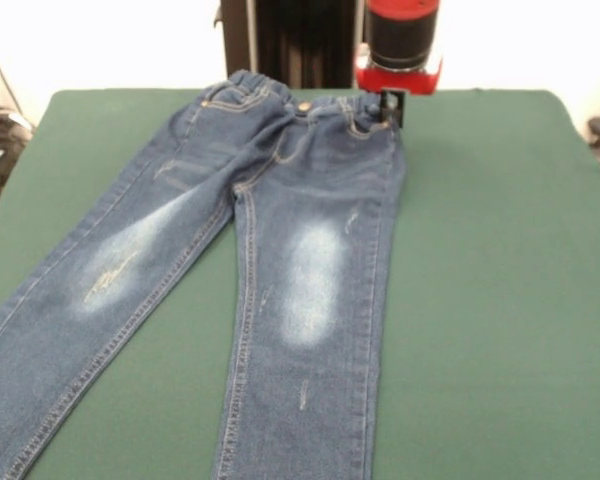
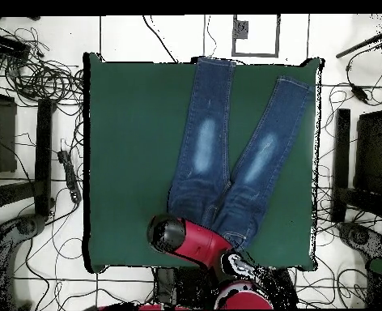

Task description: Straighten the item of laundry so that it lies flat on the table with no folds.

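Observation:
Small blue denim jeans (image 1: 310, 200) lie front side up on the dark green table (image 1: 500, 250). The waistband is at the far edge and the two legs spread toward the near edge. Faded whitish patches mark both thighs. The fabric looks mostly flat, with slight bunching at the waistband's left part. My gripper (image 1: 388, 108) hangs at the waistband's right corner, touching or just above it. In the overhead view the jeans (image 2: 202, 154) form a V on the table (image 2: 129, 146). There the red arm (image 2: 194, 243) covers the gripper and that waistband corner.
Both leg ends reach the table's edge (image 2: 251, 58). Wide bare green felt lies on both sides of the jeans. Tangled cables (image 2: 40, 77) cover the floor around the table. Dark stands (image 2: 356, 162) flank it.

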You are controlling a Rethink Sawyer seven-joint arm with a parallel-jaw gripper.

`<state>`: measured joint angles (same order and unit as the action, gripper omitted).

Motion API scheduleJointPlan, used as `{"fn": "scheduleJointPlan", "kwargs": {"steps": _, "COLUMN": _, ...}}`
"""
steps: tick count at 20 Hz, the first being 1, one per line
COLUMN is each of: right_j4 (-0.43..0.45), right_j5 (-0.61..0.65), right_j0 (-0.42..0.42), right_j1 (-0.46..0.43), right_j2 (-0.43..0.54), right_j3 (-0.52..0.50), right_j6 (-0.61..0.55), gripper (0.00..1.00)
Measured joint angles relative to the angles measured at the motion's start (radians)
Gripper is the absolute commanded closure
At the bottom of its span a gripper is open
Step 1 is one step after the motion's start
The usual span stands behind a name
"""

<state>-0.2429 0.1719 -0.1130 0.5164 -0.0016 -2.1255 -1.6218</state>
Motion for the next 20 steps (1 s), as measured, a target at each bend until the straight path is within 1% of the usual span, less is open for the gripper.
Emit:
{"fn": "scheduleJointPlan", "kwargs": {"steps": 7, "right_j4": -0.046, "right_j5": 0.000, "right_j0": 0.003, "right_j1": 0.032, "right_j2": 0.000, "right_j3": -0.004, "right_j6": 0.000, "gripper": 1.00}}
{"fn": "scheduleJointPlan", "kwargs": {"steps": 13, "right_j4": -0.069, "right_j5": 0.000, "right_j0": 0.007, "right_j1": 0.041, "right_j2": 0.000, "right_j3": -0.004, "right_j6": 0.000, "gripper": 1.00}}
{"fn": "scheduleJointPlan", "kwargs": {"steps": 14, "right_j4": -0.071, "right_j5": 0.000, "right_j0": 0.008, "right_j1": 0.042, "right_j2": 0.000, "right_j3": -0.004, "right_j6": 0.000, "gripper": 0.00}}
{"fn": "scheduleJointPlan", "kwargs": {"steps": 20, "right_j4": -0.074, "right_j5": 0.000, "right_j0": 0.010, "right_j1": 0.050, "right_j2": 0.000, "right_j3": -0.004, "right_j6": 0.000, "gripper": 0.00}}
